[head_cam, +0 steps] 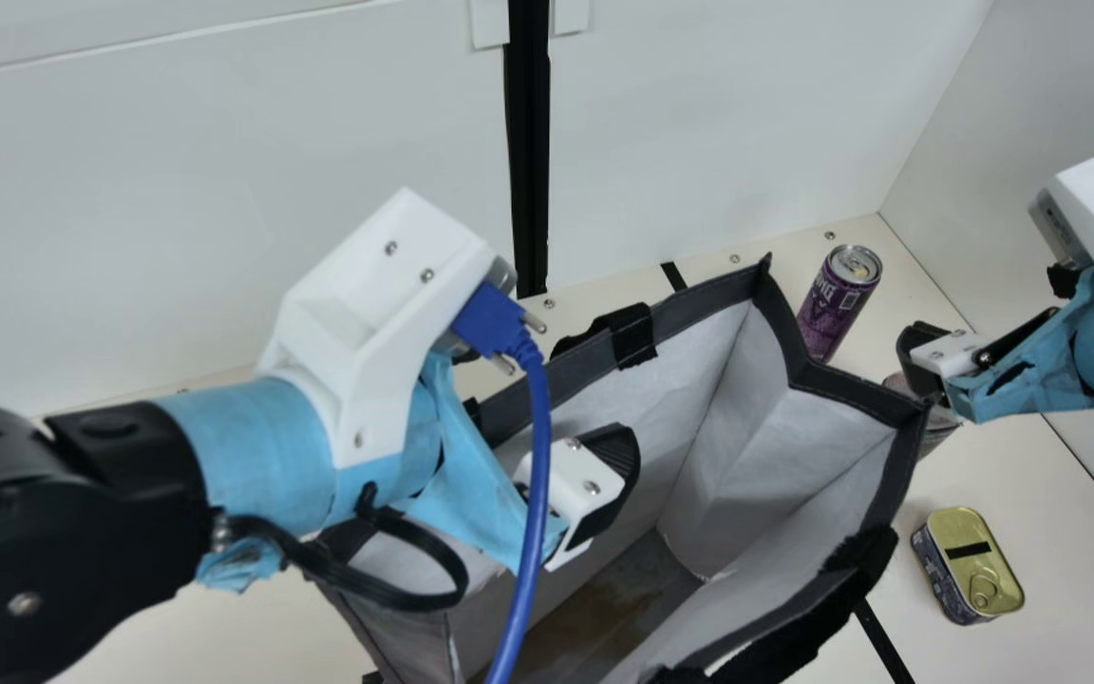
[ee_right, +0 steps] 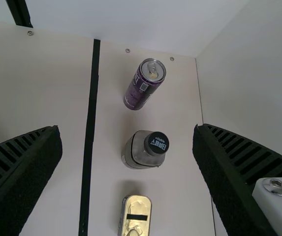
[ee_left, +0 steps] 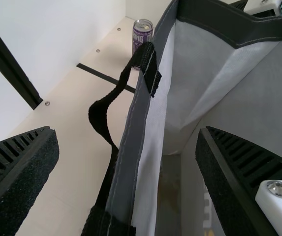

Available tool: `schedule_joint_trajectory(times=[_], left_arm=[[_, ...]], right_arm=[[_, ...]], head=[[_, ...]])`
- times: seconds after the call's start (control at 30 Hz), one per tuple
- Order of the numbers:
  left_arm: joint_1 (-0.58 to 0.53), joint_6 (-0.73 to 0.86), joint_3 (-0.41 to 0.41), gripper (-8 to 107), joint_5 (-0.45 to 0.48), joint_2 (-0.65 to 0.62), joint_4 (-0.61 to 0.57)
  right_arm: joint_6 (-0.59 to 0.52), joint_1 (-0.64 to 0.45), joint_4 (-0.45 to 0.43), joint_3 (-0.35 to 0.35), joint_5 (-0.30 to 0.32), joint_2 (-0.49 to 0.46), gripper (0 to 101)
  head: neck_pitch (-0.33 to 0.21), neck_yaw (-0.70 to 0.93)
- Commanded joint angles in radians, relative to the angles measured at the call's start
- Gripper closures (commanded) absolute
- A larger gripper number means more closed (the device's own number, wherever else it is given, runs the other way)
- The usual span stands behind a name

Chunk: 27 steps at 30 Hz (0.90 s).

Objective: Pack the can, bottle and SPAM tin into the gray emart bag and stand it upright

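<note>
Both pincers released; bag mouth open, can, bottle and tin outside.

Left gripper (head_cam: 547, 432): released, fingers wide apart, straddling the bag's rim (ee_left: 132, 132). Visible gap on each side of the rim; one finger outside, one over the mouth. Strap (ee_left: 101, 120) loops down on the outer side. Gray emart bag (head_cam: 699, 312): upright, pale lining, dark stitched border, angular corners.

Right gripper (head_cam: 946, 356): released, fingers spread, above the table beside the bag. In its wrist view the bottle (ee_right: 137, 150) lies between and below the fingers, table surface to either side. Bottle upright, clear gray body, black cap.

To the bottle's robot-facing side: SPAM tin (head_cam: 974, 560), flat, gold lid with pull ring and black stripe, dark printed sides.

Beyond the bottle: can (ee_right: 141, 87), upright, purple, silver top. Strip of table behind it, up to the back wall (head_cam: 718, 114); side wall (ee_right: 251, 93) bounds the right.
</note>
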Motion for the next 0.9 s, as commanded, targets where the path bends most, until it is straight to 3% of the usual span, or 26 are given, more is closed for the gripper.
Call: schedule_joint_trajectory(times=[0.0,0.03,0.53,0.87], left_arm=[[-0.001,0.002,0.003,9,0.001,0.006,-0.001],[-0.001,0.002,0.004,9,0.001,0.009,-0.001],[-0.009,-0.014,0.033,107,0.001,0.015,0.014],[0.0,-0.066,0.063,107,0.001,-0.031,0.07]], right_arm=[[0.0,0.0,0.0,0.0,0.0,0.0,6],[0.0,0.0,0.0,0.0,0.0,0.0,6],[0.0,0.0,0.0,0.0,0.0,0.0,6],[0.0,0.0,0.0,0.0,0.0,0.0,6]], head=[[-0.023,-0.001],[-0.023,-0.001],[-0.023,-0.001],[-0.023,-0.001]])
